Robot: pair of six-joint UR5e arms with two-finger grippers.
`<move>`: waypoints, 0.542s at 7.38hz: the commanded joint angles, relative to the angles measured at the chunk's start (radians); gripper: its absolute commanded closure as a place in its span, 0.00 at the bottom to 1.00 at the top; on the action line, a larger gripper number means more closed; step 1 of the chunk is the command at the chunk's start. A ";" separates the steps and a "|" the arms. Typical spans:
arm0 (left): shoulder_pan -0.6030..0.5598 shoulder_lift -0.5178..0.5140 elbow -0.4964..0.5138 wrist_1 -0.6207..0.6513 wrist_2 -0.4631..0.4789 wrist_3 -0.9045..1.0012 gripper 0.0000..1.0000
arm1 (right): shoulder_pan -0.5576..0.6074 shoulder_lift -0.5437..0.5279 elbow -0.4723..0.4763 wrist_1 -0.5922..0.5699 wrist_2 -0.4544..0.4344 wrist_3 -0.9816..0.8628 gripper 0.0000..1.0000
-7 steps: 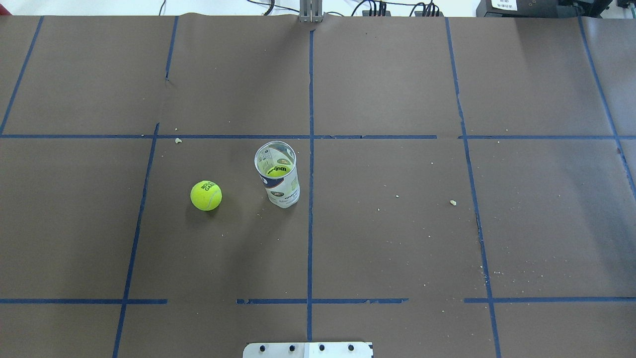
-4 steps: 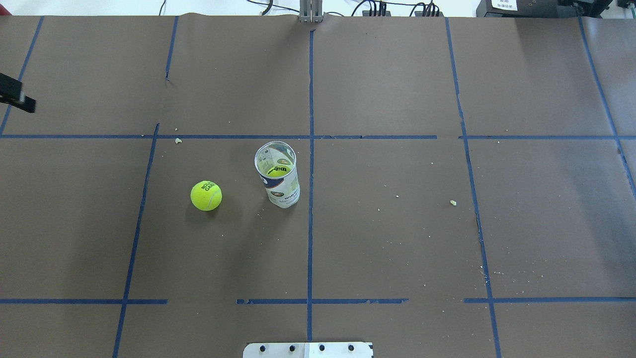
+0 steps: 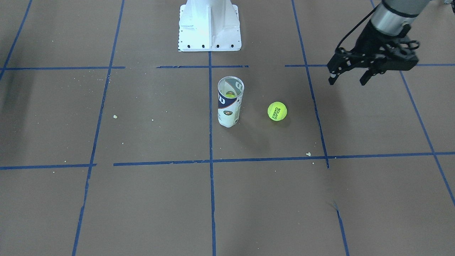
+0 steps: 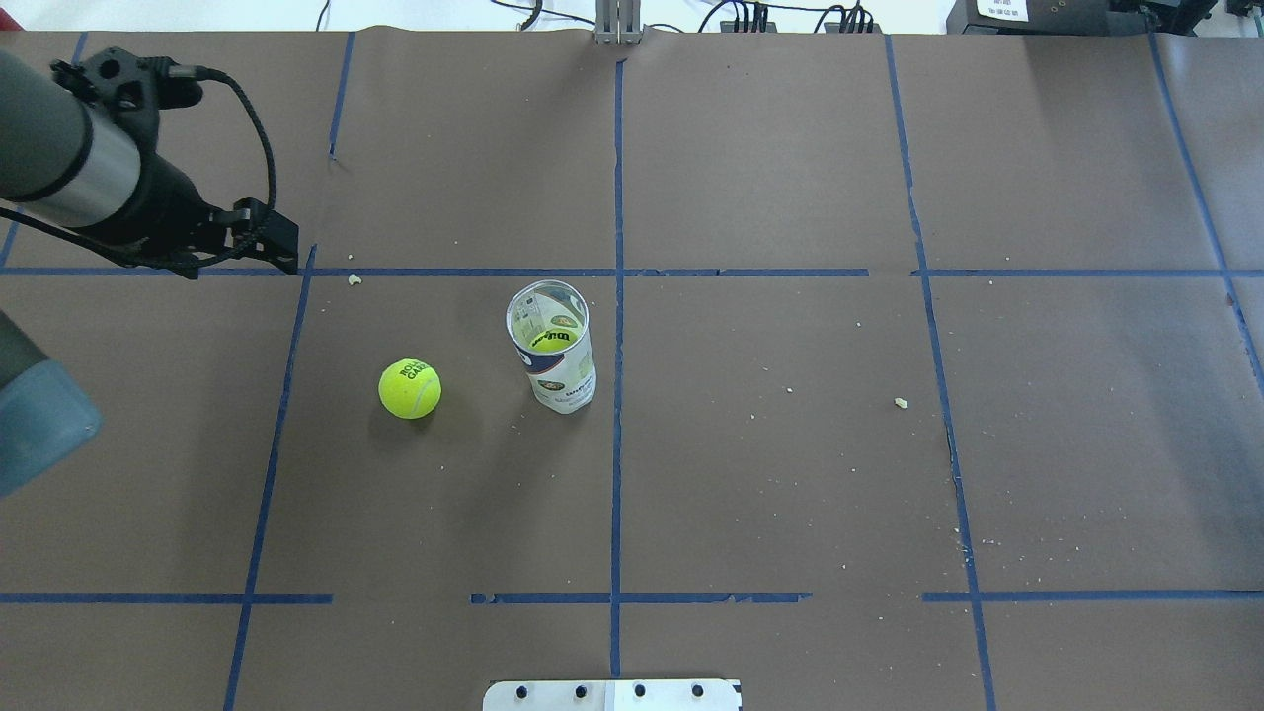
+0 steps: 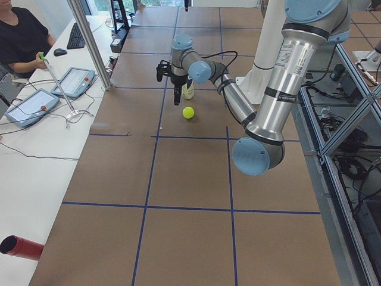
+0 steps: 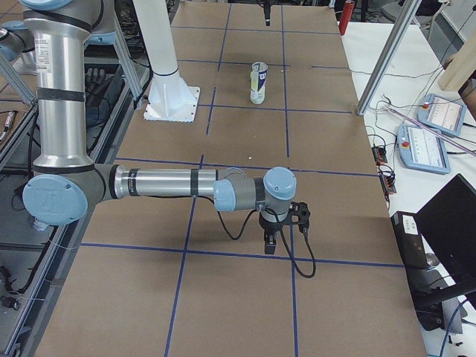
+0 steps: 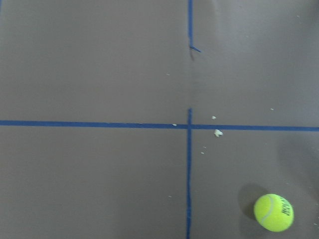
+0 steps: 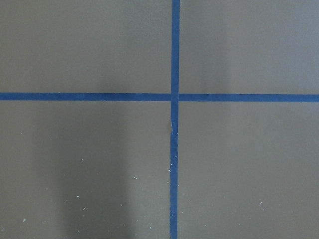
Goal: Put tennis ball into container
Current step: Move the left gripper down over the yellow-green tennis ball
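Note:
The tennis ball (image 4: 410, 388) (image 3: 277, 111) (image 5: 188, 112) lies on the brown table, lettered ROLAND GARROS, a little to the left of the container. It also shows low and right in the left wrist view as the ball (image 7: 273, 212). The container (image 4: 553, 355) (image 3: 230, 103) (image 6: 258, 82) stands upright and open, with another yellow ball (image 4: 551, 339) at its bottom. My left gripper (image 3: 347, 81) (image 4: 242, 259) hangs open and empty above the table, to the left of and beyond the loose ball. My right gripper (image 6: 271, 242) shows only in the right side view, far from both things; it is open and empty.
The white pedestal (image 3: 209, 25) (image 4: 612, 694) stands at the robot's edge of the table. Blue tape lines and small crumbs (image 4: 900, 402) mark the brown paper. An operators' desk with tablets (image 5: 36, 104) and a metal post (image 5: 89, 44) border the far side.
My left arm has come in from the left edge of the overhead view and moved right, toward the ball's side. The ball and the container have not moved.

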 commanded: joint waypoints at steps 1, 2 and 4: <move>0.087 -0.079 0.116 -0.004 0.012 -0.028 0.00 | 0.000 0.000 0.000 0.000 0.000 0.000 0.00; 0.122 -0.082 0.149 -0.025 0.012 -0.083 0.00 | 0.000 0.000 0.000 0.000 0.000 0.000 0.00; 0.177 -0.072 0.233 -0.181 0.078 -0.166 0.00 | 0.000 0.000 0.000 0.000 0.000 0.000 0.00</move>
